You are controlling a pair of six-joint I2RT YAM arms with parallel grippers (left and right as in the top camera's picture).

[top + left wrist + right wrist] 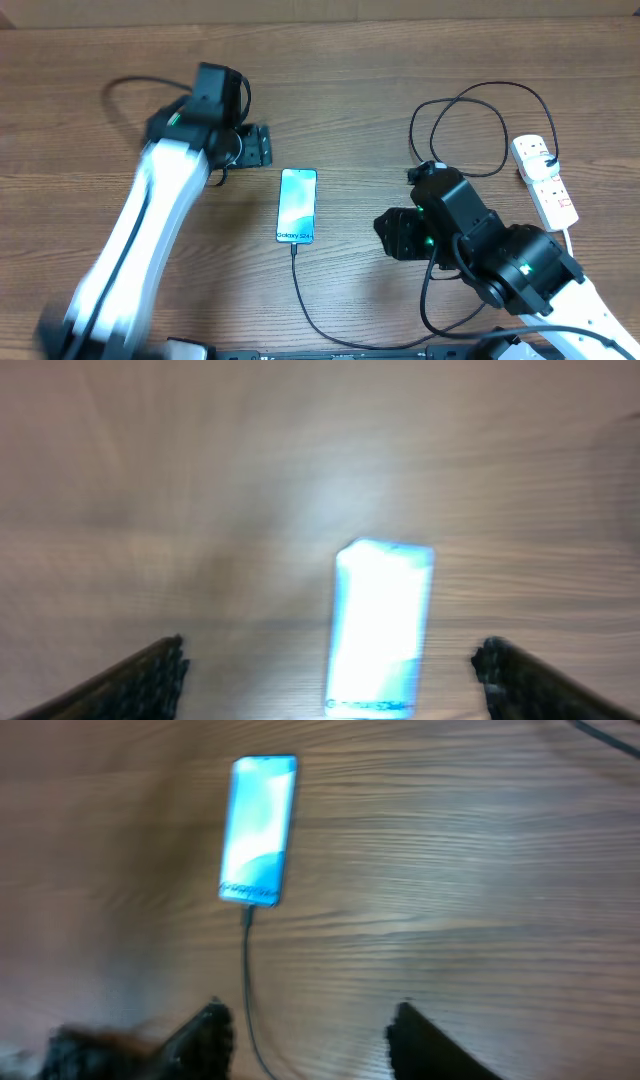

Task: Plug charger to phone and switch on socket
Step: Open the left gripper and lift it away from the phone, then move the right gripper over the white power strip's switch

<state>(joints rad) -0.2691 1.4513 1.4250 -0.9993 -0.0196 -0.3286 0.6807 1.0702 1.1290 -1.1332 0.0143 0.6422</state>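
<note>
Phone (297,206), a slim rectangular handset with a black edge and a lit light-blue screen, lies flat on the brown wooden bench (380,60), roughly midway between the two arms. The thin black charger cable (305,300) meets the middle of its lower short edge and trails off toward the robot's side of the bench, so the plugging step looks done, though the wrist views are too blurred to confirm that the tip is fully seated.

What seems left is the white elongated power strip (545,182), which sits well apart from the phone at the far right with a black lead running into it. Its small red switches are too tiny to read as on or off.

The phone's long axis runs almost straight away from the robot, with only a slight tilt. The port end faces the robot and the top end faces the far edge.

The left fingers (140,685) are spread wide and hold nothing. The right fingers (205,1040) are likewise parted and empty, well above the cable and not touching it.
</note>
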